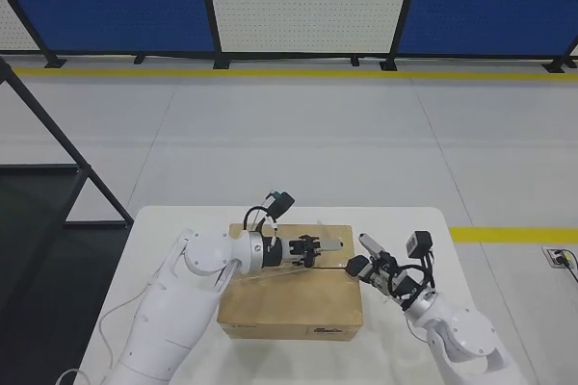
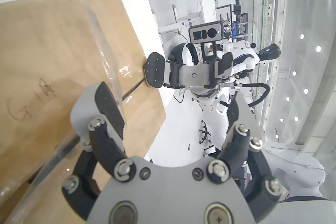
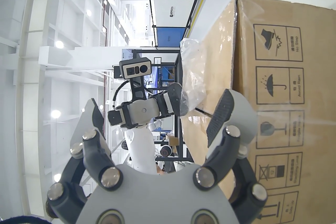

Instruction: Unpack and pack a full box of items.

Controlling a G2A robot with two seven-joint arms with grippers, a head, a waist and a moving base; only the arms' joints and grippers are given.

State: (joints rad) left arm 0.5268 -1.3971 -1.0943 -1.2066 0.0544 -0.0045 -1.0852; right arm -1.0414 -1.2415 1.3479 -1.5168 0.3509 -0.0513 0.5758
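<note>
A closed brown cardboard box (image 1: 289,298) sits mid-table, with a seam across its top. A strip of clear tape (image 2: 105,57) stands peeled up from the lid and looks crumpled in the right wrist view (image 3: 193,70). My left gripper (image 1: 308,250) hovers over the top of the box (image 2: 52,51), open, with one finger pad (image 2: 110,109) against the loose tape. My right gripper (image 1: 360,255) is open at the box's right edge; one of its fingertips (image 2: 155,71) rests at the end of the seam. The printed side of the box (image 3: 278,83) faces that gripper (image 3: 157,117).
The box stands on a white table (image 1: 173,231), with bare margins on either side and in front. Behind the table is open grey floor with a yellow line (image 1: 289,70) and blue partition panels. A dark metal frame (image 1: 39,144) stands to the left.
</note>
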